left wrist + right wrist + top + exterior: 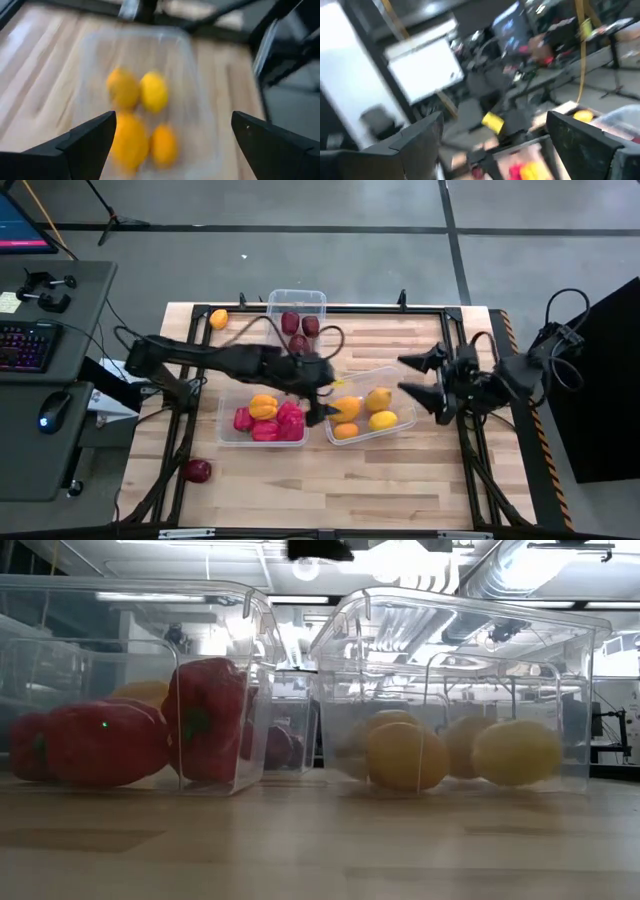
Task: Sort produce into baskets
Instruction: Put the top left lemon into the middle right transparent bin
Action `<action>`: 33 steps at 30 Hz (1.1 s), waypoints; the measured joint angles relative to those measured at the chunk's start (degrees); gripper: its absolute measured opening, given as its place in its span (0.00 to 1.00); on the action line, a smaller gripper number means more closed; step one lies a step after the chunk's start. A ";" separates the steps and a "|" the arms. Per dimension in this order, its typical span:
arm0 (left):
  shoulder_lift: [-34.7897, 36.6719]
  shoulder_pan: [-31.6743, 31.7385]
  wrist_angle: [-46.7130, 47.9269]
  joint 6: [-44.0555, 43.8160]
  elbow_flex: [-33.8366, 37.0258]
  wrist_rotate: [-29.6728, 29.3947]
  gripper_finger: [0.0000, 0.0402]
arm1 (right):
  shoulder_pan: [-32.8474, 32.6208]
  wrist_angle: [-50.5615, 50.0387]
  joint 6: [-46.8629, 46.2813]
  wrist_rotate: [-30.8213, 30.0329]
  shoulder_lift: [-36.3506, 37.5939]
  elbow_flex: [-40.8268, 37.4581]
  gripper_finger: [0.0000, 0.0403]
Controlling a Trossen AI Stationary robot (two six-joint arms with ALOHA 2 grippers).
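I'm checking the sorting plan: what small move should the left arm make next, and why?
Probably lift the left gripper away and head for a loose piece. In the left wrist view its fingers stand wide apart and empty above the clear plastic tub of yellow and orange fruit. A dark red round piece and a small orange piece lie outside the tubs. The right gripper is moving, open.
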State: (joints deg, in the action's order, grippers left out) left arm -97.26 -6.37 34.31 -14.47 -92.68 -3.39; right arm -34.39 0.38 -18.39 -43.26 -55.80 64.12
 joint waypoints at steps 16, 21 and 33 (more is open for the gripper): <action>33.79 15.45 21.38 -7.45 27.01 -27.90 0.95 | 12.82 5.77 3.97 -6.56 -0.51 0.00 0.85; 40.48 35.28 16.49 -10.82 38.43 -25.10 0.95 | 19.60 3.98 0.35 -5.45 -0.49 0.00 0.85; 27.81 56.23 6.83 -15.75 45.62 -19.93 0.94 | 36.81 -9.42 -9.14 5.46 -0.49 -0.02 0.85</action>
State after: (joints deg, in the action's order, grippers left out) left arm -69.45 49.86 41.15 -30.22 -47.07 -23.32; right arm 2.42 -9.04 -27.53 -37.79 -56.29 64.10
